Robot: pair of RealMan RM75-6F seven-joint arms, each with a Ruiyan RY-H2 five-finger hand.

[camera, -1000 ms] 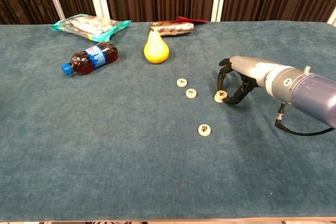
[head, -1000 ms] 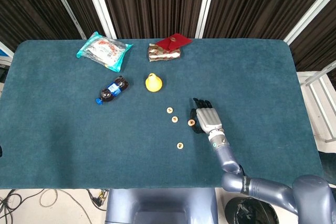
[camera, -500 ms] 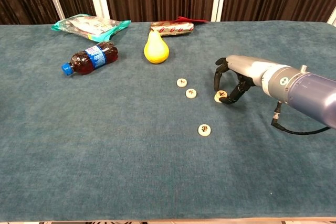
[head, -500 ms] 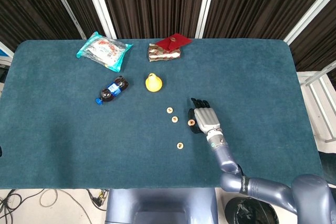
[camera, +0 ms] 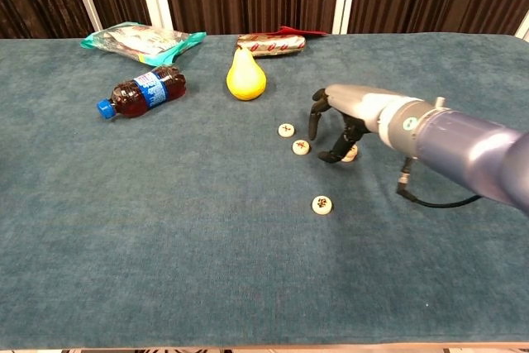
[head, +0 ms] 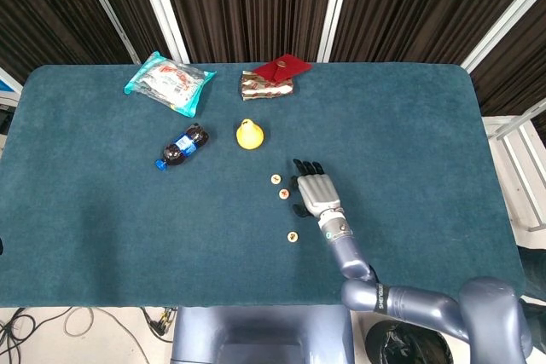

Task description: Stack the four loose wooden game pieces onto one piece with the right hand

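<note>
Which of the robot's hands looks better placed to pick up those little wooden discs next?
The right hand: it hovers right over the wooden pieces. The left hand is not in view.

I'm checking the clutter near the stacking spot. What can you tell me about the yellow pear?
The yellow pear looks smooth and plastic-like, probably a toy. It stands upright on its broad base on the teal table cloth, narrow neck up. It sits between the cola bottle and the wooden pieces, touching neither, with nothing resting against it.

Round wooden game pieces [camera: 322,204], seemingly flat, two of them stacked.
</note>
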